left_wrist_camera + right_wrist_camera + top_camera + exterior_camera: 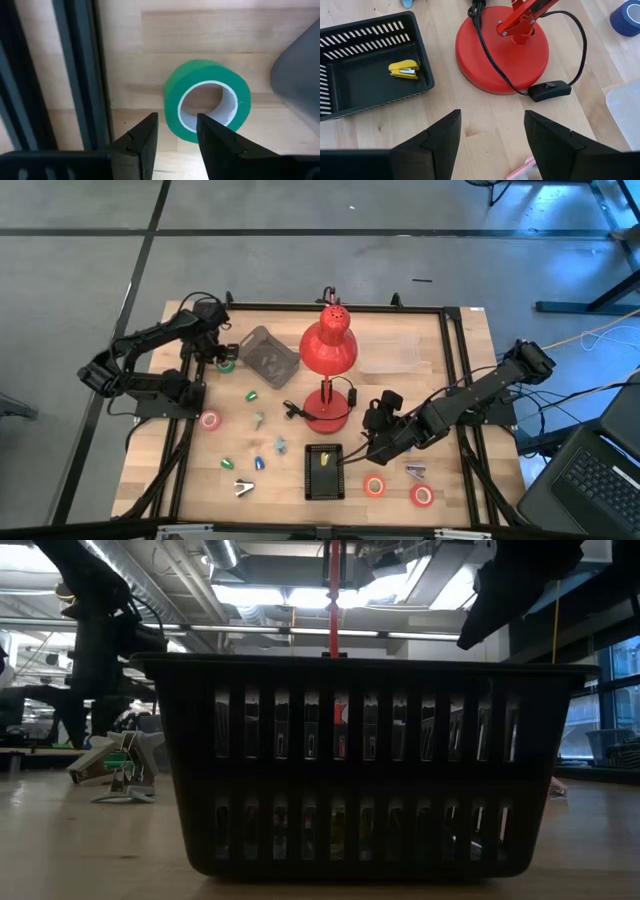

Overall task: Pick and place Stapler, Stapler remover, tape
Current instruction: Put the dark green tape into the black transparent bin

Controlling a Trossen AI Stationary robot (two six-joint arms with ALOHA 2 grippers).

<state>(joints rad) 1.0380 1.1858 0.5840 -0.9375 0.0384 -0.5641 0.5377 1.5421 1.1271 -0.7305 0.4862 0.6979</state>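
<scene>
A green tape roll (207, 100) lies flat on the wood near the table's far left (226, 364). My left gripper (177, 135) hovers open just over its rim, one finger above the hollow centre and one outside; I cannot tell whether it touches. My right gripper (492, 135) is open and empty over bare wood between the black basket (350, 35) and the red lamp's base (485, 50). A small yellow stapler (404, 70) lies on the basket's floor. Pink (209, 420), orange (375, 486) and red (421, 496) tape rolls lie flat on the table.
The red lamp (328, 345) stands mid-table, its cord and switch (549, 90) trailing by my right gripper. A grey tray (268, 355) and a clear container (387, 352) sit at the far side. A silver clip-like thing (243, 489) and small bits lie near left.
</scene>
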